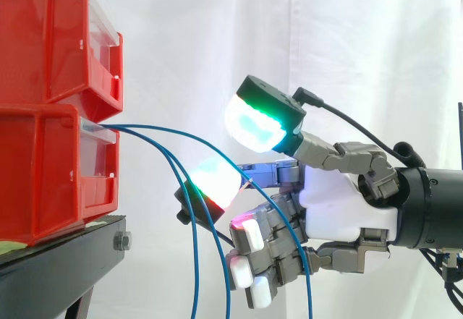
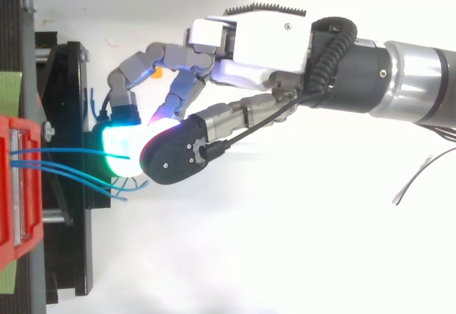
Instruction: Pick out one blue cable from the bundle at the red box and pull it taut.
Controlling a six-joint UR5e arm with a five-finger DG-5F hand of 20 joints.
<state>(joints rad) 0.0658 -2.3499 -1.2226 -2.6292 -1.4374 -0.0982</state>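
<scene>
A bundle of thin blue cables [image 1: 166, 134] comes out of the front of the lower red bin [image 1: 43, 167] and arcs slack to the right and down. In the top view the cables [image 2: 71, 175] fan out from the red bin [image 2: 14, 186]. My hand [image 1: 340, 203] reaches in from the right, close to the bin. The thumb pad [image 1: 253, 120] glows green and white above, and a bent finger's pad [image 1: 213, 181] sits just below it. One cable runs through the narrow gap between these two pads, which stand slightly apart. The lower fingers [image 1: 249, 261] are curled with nothing in them.
A second red bin [image 1: 51, 37] is stacked on the lower one. Both rest on a black stand [image 1: 58, 261], whose frame [image 2: 71, 243] lies under the hand's fingertips in the top view. A white curtain hangs behind.
</scene>
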